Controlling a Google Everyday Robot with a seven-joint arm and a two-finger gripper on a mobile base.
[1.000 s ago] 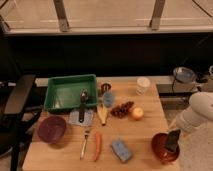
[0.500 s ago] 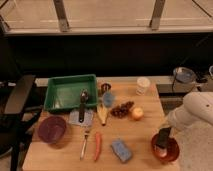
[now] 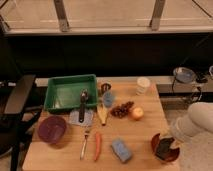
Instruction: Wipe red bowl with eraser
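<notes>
The red bowl (image 3: 156,145) sits at the front right corner of the wooden table (image 3: 140,132). The black eraser (image 3: 164,149) stands tilted inside it, against the bowl's inner bottom. My gripper (image 3: 170,141) reaches down into the bowl from the right on the white arm (image 3: 196,125) and is shut on the eraser. The arm hides the bowl's right rim.
A light blue sponge (image 3: 120,150), a carrot (image 3: 97,146) and a fork (image 3: 85,142) lie at the front. The purple bowl (image 3: 52,130) is front left, the green tray (image 3: 67,90) back left. A banana (image 3: 102,115), grapes (image 3: 121,109) and an orange fruit (image 3: 136,113) lie mid-table, a white cup (image 3: 143,85) back right.
The gripper with the eraser swept left across the bowl, then came back right. The arm now sits farther right. Nothing else on the table moved.
</notes>
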